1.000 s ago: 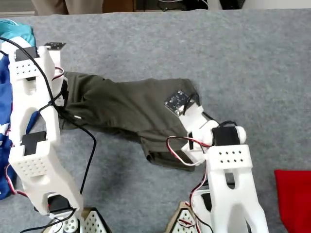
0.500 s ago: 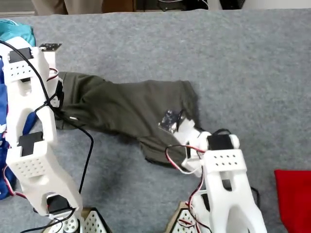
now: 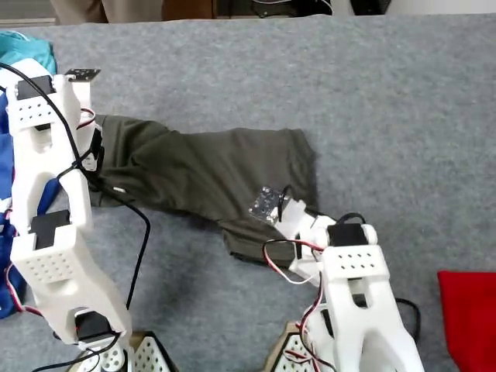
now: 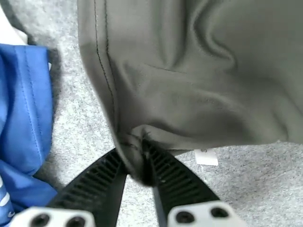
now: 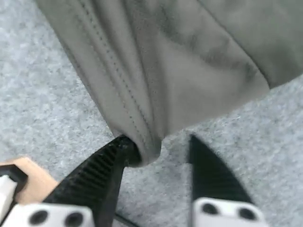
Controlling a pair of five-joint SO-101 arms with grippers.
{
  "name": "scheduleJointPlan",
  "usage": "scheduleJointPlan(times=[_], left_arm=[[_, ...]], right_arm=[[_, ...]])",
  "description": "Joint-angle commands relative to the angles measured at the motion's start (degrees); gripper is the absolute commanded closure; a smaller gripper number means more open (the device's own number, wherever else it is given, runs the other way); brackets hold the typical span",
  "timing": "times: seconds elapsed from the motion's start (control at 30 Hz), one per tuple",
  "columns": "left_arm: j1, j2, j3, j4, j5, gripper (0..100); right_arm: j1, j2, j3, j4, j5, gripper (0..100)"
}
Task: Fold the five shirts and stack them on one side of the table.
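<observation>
Right arm sits closer to its base than a second ago. The right gripper (image 5: 158, 142) is at the near hem of the olive shirt (image 3: 209, 170), claw apart, cloth bunched against one finger. The left gripper (image 4: 135, 153) is clamped on the shirt's left end. The shirt lies rumpled mid-table (image 3: 387, 93); probably a regrasp before folding. Count: five shirts, one each of olive, blue (image 3: 6, 155), teal (image 3: 27, 45), red (image 3: 469, 310), white.

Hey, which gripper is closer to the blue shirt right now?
Left. The left gripper pinches the olive shirt at its edge, right beside the blue shirt; the right gripper sits at the olive shirt's far end.
</observation>
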Motion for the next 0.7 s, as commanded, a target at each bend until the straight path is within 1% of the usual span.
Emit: scheduleJointPlan(times=[0.0,0.07,0.13,0.33,0.53,0.6,0.67], left_arm=[[-1.0,-1.5,0.2,0.7,-0.1,82],[-1.6,-1.9,1.2,0.7,0.0,74],[-2.1,-1.9,2.5,0.7,0.0,70],[-3.2,-2.0,4.7,0.7,0.0,69],[-7.5,-5.2,-2.9,0.7,-0.3,69],[-8.4,-7.1,-6.8,0.7,-0.3,70],[-8.5,-8.3,-10.7,0.7,-0.2,70]], right_arm=[[0.8,-1.2,-4.4,0.2,1.0,64.1],[0.8,-1.2,-7.4,1.8,1.1,64.1],[0.8,-1.2,-10.3,3.2,1.1,64.1],[0.8,-1.2,-18.4,8.0,1.1,64.1],[0.8,-1.1,-31.5,14.1,0.9,64.1],[0.8,-0.7,-35.4,13.5,0.2,64.1],[0.8,-0.6,-37.5,9.2,-1.9,65.8]])
